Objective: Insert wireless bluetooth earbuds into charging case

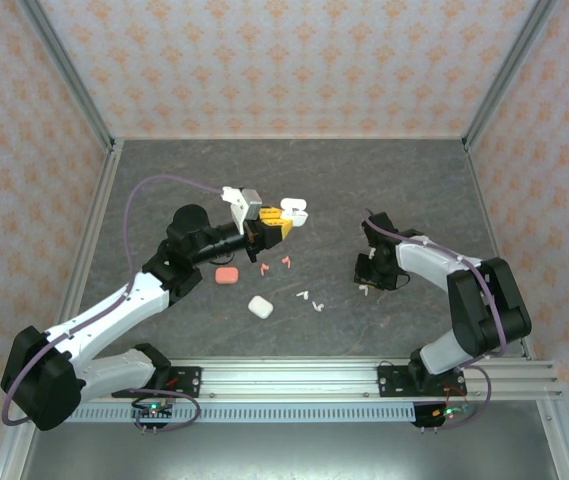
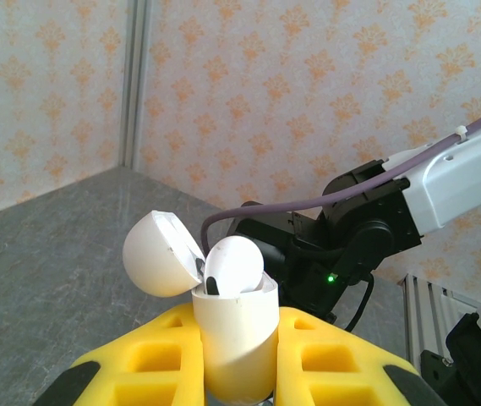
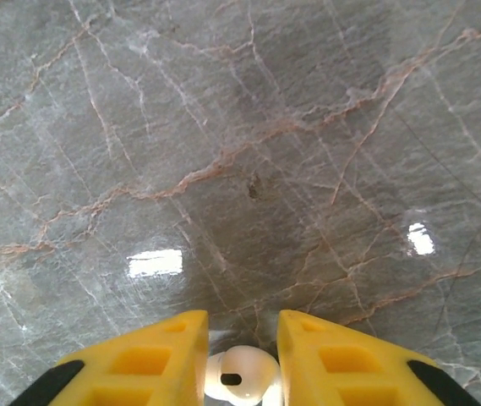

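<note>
yellow padded fingers of the left gripper (image 2: pixel 236 326) are clamped from both sides on the body of a white charging case (image 2: pixel 238 355), whose open end points away from the wrist. its lid (image 2: pixel 160 254) is hinged back, to the left in the wrist view. one seated earbud (image 2: pixel 233 264) stands in the well, its white head above the rim.

right gripper (image 3: pixel 242 334) is low over the grey marble-patterned table (image 3: pixel 248 169), towards the right of the surface. its jaws stand narrowly apart with a white earbud (image 3: pixel 240 376) lying between them. whether the pads press on it cannot be told.

loose items on the table between the arms:
- two pink earbuds (image 1: pixel 286 262), near each other, just below the left gripper in the top view
- two white earbuds (image 1: pixel 317 305), near the pink pair
- a closed pink case (image 1: pixel 227 275)
- a closed white case (image 1: pixel 260 307)

both closed cases lie near the left arm and well apart from the right gripper.
</note>
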Available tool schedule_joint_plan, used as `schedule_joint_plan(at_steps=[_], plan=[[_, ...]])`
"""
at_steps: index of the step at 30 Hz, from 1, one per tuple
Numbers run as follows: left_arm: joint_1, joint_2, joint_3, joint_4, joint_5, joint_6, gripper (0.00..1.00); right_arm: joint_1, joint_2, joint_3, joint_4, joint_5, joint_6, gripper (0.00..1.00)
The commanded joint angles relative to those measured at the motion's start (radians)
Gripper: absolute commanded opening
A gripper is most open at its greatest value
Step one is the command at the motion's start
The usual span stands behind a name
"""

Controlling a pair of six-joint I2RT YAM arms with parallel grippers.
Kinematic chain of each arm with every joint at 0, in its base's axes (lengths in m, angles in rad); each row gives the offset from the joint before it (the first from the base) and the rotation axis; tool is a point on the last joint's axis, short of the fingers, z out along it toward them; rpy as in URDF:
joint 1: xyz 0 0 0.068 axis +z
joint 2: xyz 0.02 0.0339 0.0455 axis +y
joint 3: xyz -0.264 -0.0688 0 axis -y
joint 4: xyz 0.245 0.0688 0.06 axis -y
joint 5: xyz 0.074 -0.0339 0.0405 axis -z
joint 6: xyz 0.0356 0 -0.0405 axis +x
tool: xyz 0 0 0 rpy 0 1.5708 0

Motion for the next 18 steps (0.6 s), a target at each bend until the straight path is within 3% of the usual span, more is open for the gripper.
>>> schedule_joint_plan(at_steps=[1, 5, 18], plan=[[-0.010, -0.022, 0.001, 0.024, -0.015, 0.011, 0.00, -0.006, -0.013, 0.014, -0.040, 0.015, -0.022, 0.33], [-0.010, -0.020, 0.001, 0.026, -0.014, 0.008, 0.00, -0.002, -0.008, 0.024, -0.029, -0.002, -0.038, 0.38], [-0.010, -0.020, 0.003, 0.020, -0.016, 0.014, 0.00, 0.040, 0.006, 0.013, -0.087, -0.021, -0.007, 0.38]])
